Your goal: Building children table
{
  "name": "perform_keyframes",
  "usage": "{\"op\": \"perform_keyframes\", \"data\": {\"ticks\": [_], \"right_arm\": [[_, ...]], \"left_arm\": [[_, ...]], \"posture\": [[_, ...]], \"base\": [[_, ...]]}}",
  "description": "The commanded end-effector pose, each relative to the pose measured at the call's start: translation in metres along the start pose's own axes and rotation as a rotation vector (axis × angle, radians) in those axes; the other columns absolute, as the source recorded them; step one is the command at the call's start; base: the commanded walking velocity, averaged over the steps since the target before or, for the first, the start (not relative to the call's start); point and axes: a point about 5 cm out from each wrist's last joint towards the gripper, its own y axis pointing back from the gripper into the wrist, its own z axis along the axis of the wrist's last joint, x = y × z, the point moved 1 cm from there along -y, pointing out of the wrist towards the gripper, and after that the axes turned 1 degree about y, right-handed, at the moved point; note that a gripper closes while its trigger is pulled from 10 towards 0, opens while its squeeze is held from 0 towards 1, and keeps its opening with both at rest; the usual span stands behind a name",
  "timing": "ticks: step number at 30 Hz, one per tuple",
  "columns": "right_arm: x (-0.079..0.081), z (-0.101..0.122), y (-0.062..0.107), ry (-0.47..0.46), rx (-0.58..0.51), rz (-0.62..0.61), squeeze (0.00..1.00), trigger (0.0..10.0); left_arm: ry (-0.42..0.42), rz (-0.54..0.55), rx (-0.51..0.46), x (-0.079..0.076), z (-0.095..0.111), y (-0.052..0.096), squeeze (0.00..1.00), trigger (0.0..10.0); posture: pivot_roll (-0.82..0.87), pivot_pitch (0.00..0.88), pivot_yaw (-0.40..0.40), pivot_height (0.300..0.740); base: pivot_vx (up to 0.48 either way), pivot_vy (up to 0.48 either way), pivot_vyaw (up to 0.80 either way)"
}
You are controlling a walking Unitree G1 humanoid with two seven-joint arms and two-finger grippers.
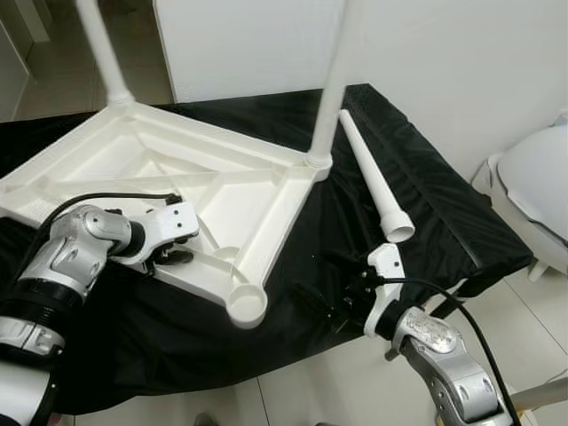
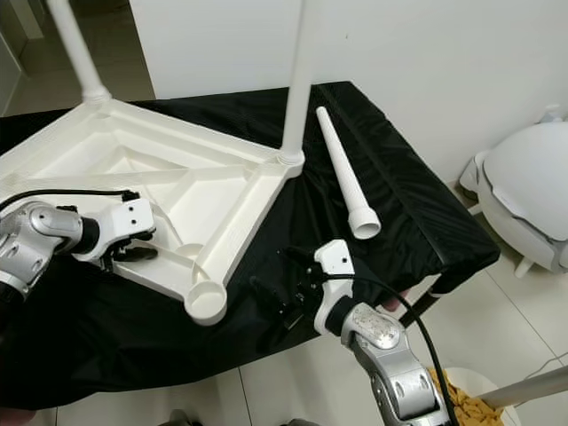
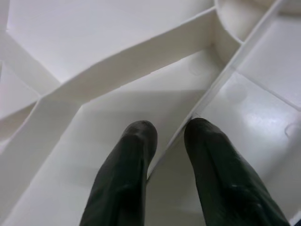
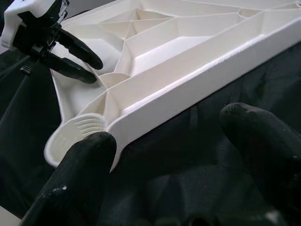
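Note:
The white children's table top [image 1: 222, 191] lies upside down on a black-covered table [image 1: 426, 204]. Two white legs [image 1: 333, 80] stand in its far corner sockets. A third leg [image 1: 373, 177] lies loose on the cloth to the right. The near corner socket [image 1: 247, 306] holds nothing. My left gripper [image 1: 173, 257] is at the top's near-left edge, its fingers [image 3: 136, 141] shut on a thin rib [image 3: 207, 94]. My right gripper [image 4: 167, 132] hovers open over the cloth, just right of the near socket, pointing at the top's side wall.
The black cloth hangs over the table's front and right edges. A white rounded appliance [image 1: 541, 186] stands on the tiled floor [image 1: 302, 390] to the right. A white wall [image 1: 444, 53] rises behind the table. A tub of yellowish bits [image 2: 466, 410] sits below my right arm.

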Motion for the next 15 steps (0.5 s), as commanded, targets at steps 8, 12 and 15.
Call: {"op": "perform_keyframes", "data": {"ticks": [8, 12, 15], "right_arm": [[0.001, 0.001, 0.001, 0.005, -0.002, -0.011, 0.00, 10.0], [0.000, 0.001, 0.001, 0.005, -0.001, -0.017, 0.00, 10.0], [-0.002, 0.002, -0.001, 0.003, -0.011, -0.040, 0.00, 10.0]], "left_arm": [[0.060, 0.133, 0.024, 0.003, -0.012, -0.005, 0.00, 2.5], [0.052, 0.130, 0.004, 0.001, -0.006, -0.009, 0.00, 4.7], [0.050, 0.128, -0.043, -0.001, 0.005, -0.015, 0.00, 10.0]], "posture": [[-0.11, 0.056, 0.026, 0.740], [-0.10, 0.060, 0.024, 0.740], [-0.10, 0.062, 0.021, 0.740]], "base": [[0.000, 0.000, 0.00], [0.000, 0.000, 0.00], [0.000, 0.000, 0.00]]}}
